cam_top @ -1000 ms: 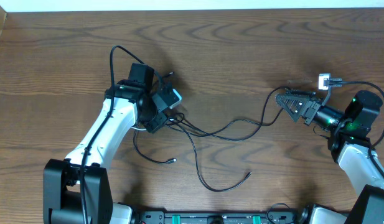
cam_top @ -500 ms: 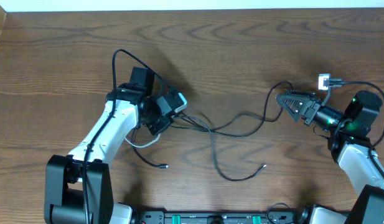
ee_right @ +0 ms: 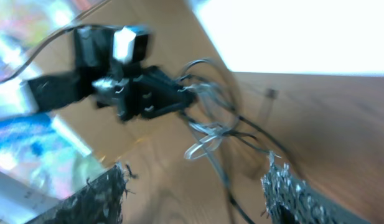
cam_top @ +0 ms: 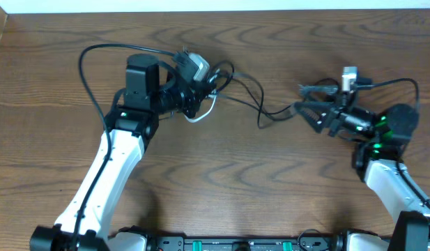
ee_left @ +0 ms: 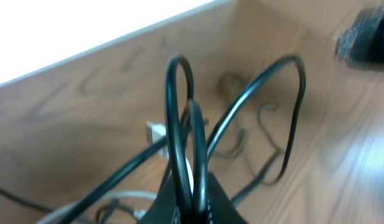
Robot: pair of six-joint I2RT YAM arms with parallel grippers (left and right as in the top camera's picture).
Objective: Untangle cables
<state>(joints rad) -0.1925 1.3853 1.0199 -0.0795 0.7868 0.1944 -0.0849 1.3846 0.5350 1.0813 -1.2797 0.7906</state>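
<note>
1. Fingers: left fingers (ee_left: 195,202) pressed together, clamped on a bunch of black cables (ee_left: 179,124) that loop up over them.
2. right fingers (ee_right: 291,193) stand apart. One black strand runs down between them, with no clamp that I can see.
3. Bunch sits lifted over the far middle of the tabletop (cam_top: 221,181), with strands trailing toward the right fingers. White cable (cam_top: 198,118) loops just beside the left fingers.
4. Handling, my guess: light, thin, limp and smooth-jacketed. They will sag and slide through a loose pinch, and the knots will tighten if yanked.
5. Best hold, my guess: a single strand near its plug or just outside the knot, not the whole bunch. Plugs may snag on loops.
</note>
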